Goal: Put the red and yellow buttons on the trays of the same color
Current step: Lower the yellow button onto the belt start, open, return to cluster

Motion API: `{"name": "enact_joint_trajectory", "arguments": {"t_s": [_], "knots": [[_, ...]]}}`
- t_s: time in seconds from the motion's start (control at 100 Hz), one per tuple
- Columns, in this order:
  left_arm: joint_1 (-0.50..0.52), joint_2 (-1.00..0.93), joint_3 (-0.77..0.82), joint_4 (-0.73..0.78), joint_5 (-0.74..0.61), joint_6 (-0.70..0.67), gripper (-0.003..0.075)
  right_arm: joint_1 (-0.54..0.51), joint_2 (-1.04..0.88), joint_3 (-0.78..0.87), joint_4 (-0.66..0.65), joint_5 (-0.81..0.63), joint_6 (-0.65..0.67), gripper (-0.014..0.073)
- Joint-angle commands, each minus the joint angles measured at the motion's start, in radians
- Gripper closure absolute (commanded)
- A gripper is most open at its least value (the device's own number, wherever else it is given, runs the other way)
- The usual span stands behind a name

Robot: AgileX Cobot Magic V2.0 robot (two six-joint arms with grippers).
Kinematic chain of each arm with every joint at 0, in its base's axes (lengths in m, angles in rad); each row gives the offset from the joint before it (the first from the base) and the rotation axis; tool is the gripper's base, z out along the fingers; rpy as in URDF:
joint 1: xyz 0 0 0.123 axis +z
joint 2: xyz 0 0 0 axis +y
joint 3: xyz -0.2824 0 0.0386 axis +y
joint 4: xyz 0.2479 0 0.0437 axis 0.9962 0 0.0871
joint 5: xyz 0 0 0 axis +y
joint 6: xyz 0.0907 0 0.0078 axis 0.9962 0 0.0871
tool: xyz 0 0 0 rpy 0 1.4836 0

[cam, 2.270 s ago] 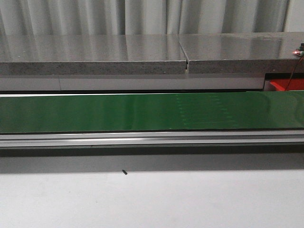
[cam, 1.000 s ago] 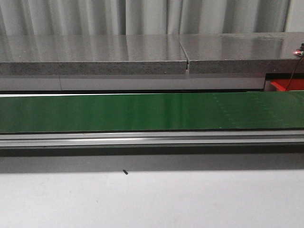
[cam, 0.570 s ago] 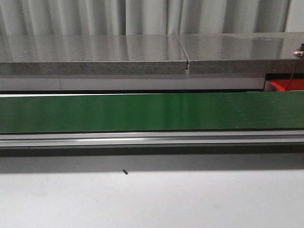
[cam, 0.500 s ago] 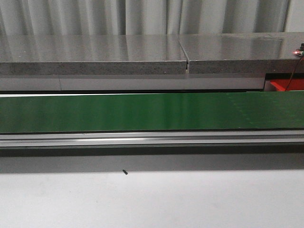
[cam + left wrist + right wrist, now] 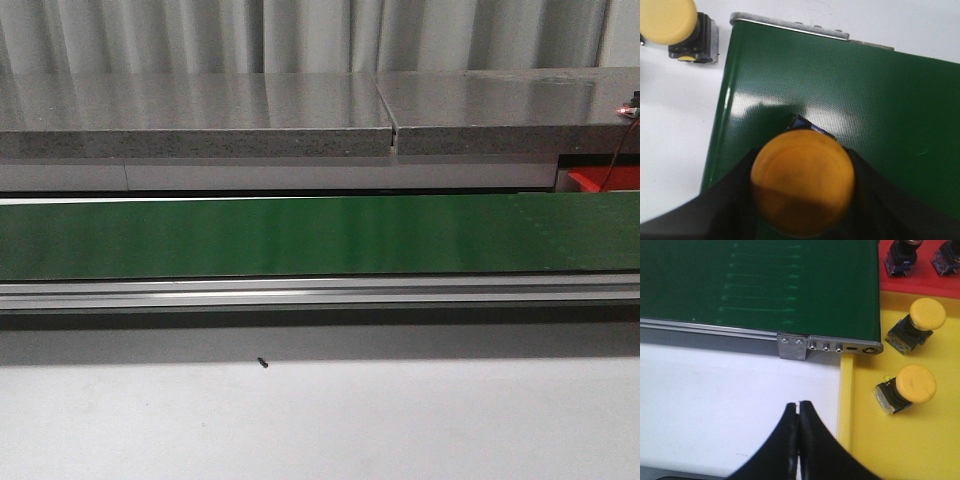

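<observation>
While the front view shows only a bare green belt (image 5: 320, 235), the left pincer (image 5: 802, 192) pinches a yellow button (image 5: 802, 187) upright, cap toward the wrist, over the belt's end, with another yellow button (image 5: 670, 22) lying apart on the white bench (image 5: 675, 125). The right pincer (image 5: 799, 415), pressed together and empty, hovers just beside the yellow tray (image 5: 890, 450), where two yellow buttons (image 5: 910, 385) lie tilted; that arm is judged nearer the trays.

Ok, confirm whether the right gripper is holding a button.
No. The right gripper is shut on nothing over the white table, beside the yellow tray.
</observation>
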Motion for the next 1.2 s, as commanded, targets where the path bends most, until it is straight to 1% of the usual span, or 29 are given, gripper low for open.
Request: {"name": "enact_joint_trajectory", "arguments": {"t_s": [0.0,0.03,0.05,0.1,0.11,0.12,0.15,0.2,0.25,0.31,0.47,0.65,0.73,0.82,0.95,1.07,1.19], "knots": [[-0.006,-0.043,-0.025,-0.009,-0.05,-0.001,0.0512,-0.002,-0.001,-0.025,0.004,-0.05,-0.009,0.0659],[-0.006,-0.045,-0.025,-0.009,-0.05,-0.001,0.0465,-0.002,-0.001,-0.025,0.004,-0.05,-0.009,0.0659],[-0.006,-0.045,-0.025,-0.011,-0.05,-0.001,0.0409,-0.002,-0.001,-0.025,0.004,-0.05,-0.009,0.0659],[-0.006,-0.046,-0.025,-0.015,-0.048,-0.001,0.0316,-0.002,-0.001,-0.025,0.004,-0.05,-0.009,0.0659],[-0.006,-0.046,-0.025,-0.018,-0.046,-0.001,0.0268,-0.002,-0.001,-0.025,0.004,-0.05,-0.009,0.0659],[-0.006,-0.046,-0.025,-0.018,-0.046,-0.001,0.0268,-0.002,-0.001,-0.025,0.004,-0.05,-0.009,0.0659],[-0.006,-0.046,-0.025,-0.023,-0.044,-0.001,0.0194,-0.002,-0.001,-0.025,0.004,-0.05,-0.009,0.0659],[-0.006,-0.047,-0.025,-0.036,-0.039,-0.001,0.0115,-0.002,-0.001,-0.025,0.004,-0.05,-0.009,0.0659],[-0.006,-0.054,-0.025,-0.049,-0.035,0.001,0.0071,-0.002,-0.001,-0.025,0.004,-0.05,-0.009,0.0659],[-0.006,-0.067,-0.025,-0.066,-0.037,0.013,0.0068,-0.002,-0.001,-0.025,0.004,-0.05,-0.009,0.0659],[-0.006,-0.132,-0.035,-0.101,-0.053,0.045,0.0102,-0.002,-0.001,-0.025,0.004,-0.05,-0.009,0.0659],[-0.001,-0.214,-0.058,-0.108,-0.051,0.045,0.0103,-0.002,-0.001,-0.025,0.004,-0.05,-0.009,0.0659],[0.029,-0.246,-0.058,-0.106,-0.051,0.045,0.0103,-0.002,-0.001,-0.025,0.004,-0.05,-0.009,0.0659],[0.088,-0.256,-0.058,-0.097,-0.042,0.043,0.0103,-0.002,-0.001,-0.025,0.004,-0.05,-0.009,0.0659],[0.175,-0.256,-0.054,-0.034,-0.032,0.026,0.0103,-0.002,-0.001,-0.025,0.004,-0.05,-0.009,0.0659],[0.231,-0.226,-0.054,0.022,-0.047,0.012,0.0103,-0.002,-0.001,-0.025,0.004,-0.05,-0.009,0.0659],[0.26,-0.166,-0.053,0.031,-0.092,0.021,0.0103,-0.002,-0.001,-0.025,0.004,-0.05,-0.009,0.0659]]}}
